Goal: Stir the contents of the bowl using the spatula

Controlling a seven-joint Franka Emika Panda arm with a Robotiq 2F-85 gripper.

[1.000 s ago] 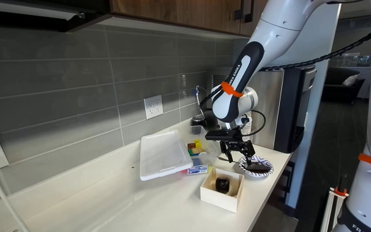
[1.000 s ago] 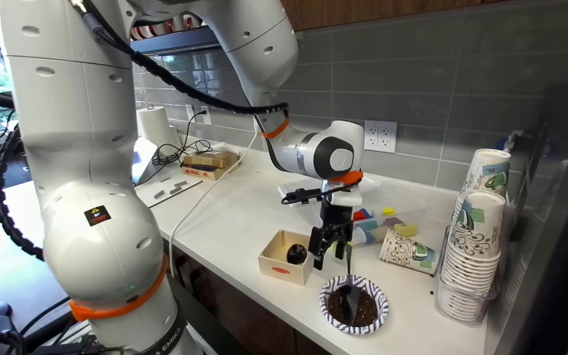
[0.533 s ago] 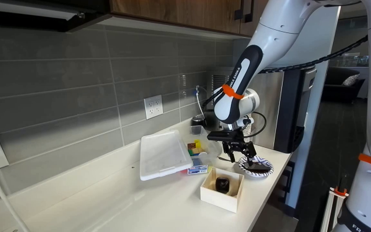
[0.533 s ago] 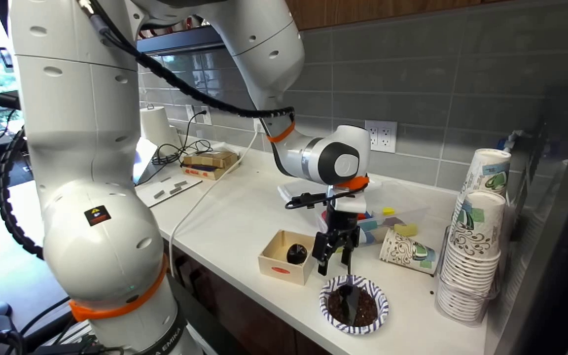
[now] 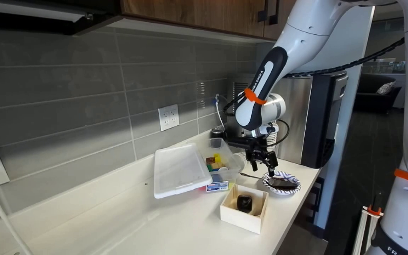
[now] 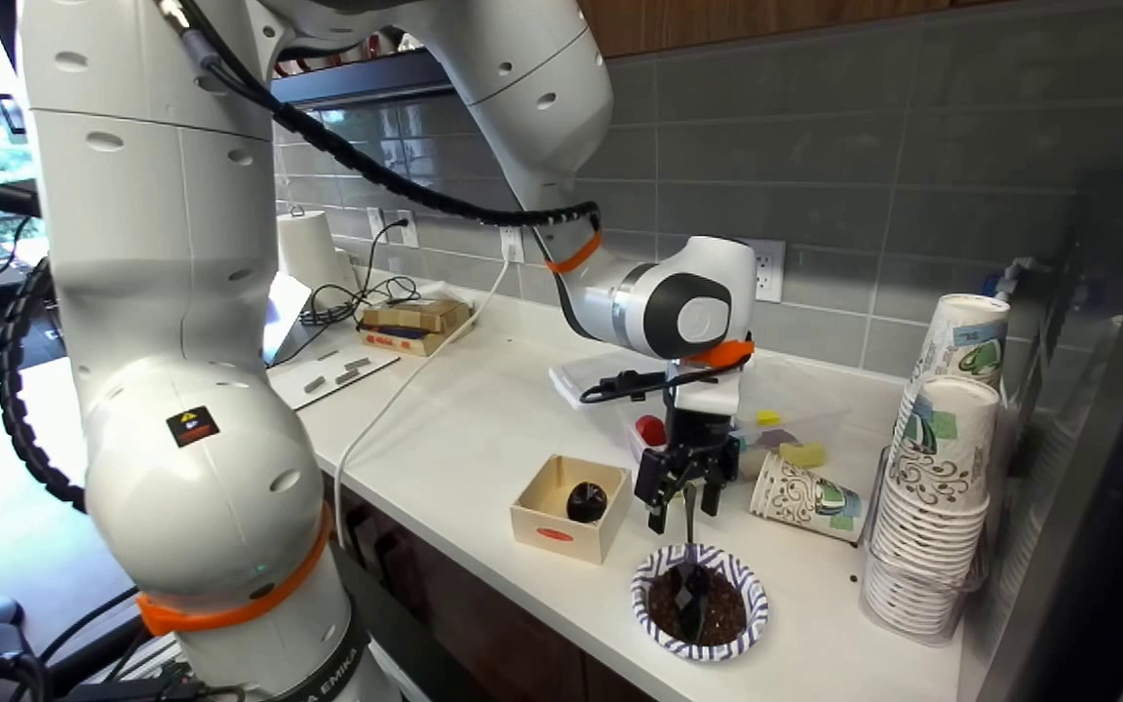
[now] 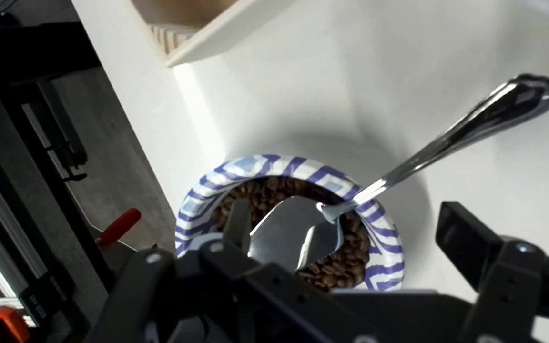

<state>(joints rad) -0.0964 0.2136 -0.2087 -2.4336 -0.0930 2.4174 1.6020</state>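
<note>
The small white bowl with a blue-purple pattern (image 7: 383,259) stands near the counter's front edge, also in both exterior views (image 5: 282,193) (image 6: 755,609). It holds brown coffee beans (image 7: 339,269). A metal spatula (image 7: 298,228) rests with its blade on the beans. Its handle slants over the rim and out past the bowl; it also shows in both exterior views (image 5: 251,175) (image 6: 690,595). My gripper (image 7: 343,216) is open and empty above the spatula, fingers wide apart. In both exterior views the gripper (image 5: 262,171) (image 6: 684,515) hangs over the handle side of the bowl.
A pale wooden box (image 6: 561,546) with a dark round item stands beside the bowl. A clear tub (image 5: 233,156) of colourful items and its white lid (image 5: 181,170) lie by the wall. Stacked paper cups (image 6: 932,546), a fallen cup (image 6: 805,497) and a steel appliance (image 5: 290,117) stand beyond.
My gripper has shifted sideways toward the spatula handle, rightward in an exterior view, and has turned slightly. It stays open. The bowl and spatula have not moved.
</note>
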